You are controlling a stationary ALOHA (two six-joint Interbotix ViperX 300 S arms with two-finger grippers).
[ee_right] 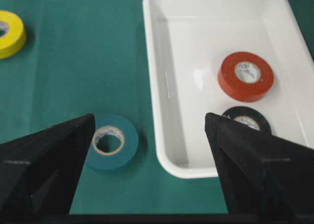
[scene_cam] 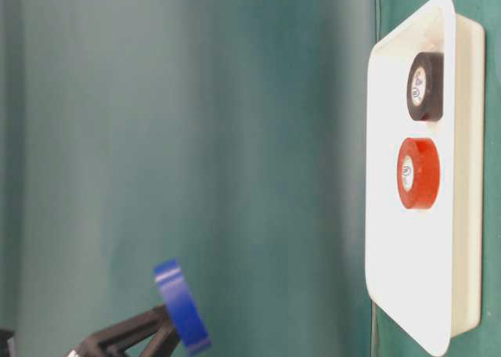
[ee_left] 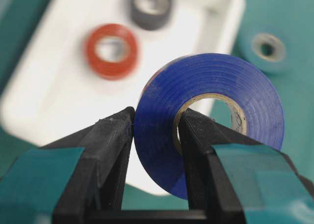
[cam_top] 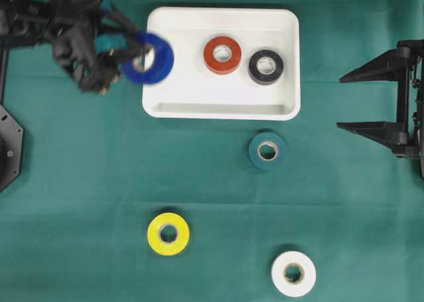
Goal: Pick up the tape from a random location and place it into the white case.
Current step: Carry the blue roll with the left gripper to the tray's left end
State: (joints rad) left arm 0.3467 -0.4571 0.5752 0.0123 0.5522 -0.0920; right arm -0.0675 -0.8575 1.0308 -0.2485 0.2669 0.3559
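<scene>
One blue roll of vinyl tape (cam_top: 149,58), pinched through its wall by your left gripper (ee_left: 154,130), hangs over the shallow white plastic case's (cam_top: 291,63) left rim, so carry it right; the right gripper (cam_top: 363,100) stands wide, empty.

The white case (cam_top: 199,97) has bare floor left of the red roll (cam_top: 222,54).

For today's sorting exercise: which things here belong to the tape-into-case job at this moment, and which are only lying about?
In the job:
blue tape, clamped in left gripper
white case

Lying about:
teal tape
yellow tape
white tape
</scene>
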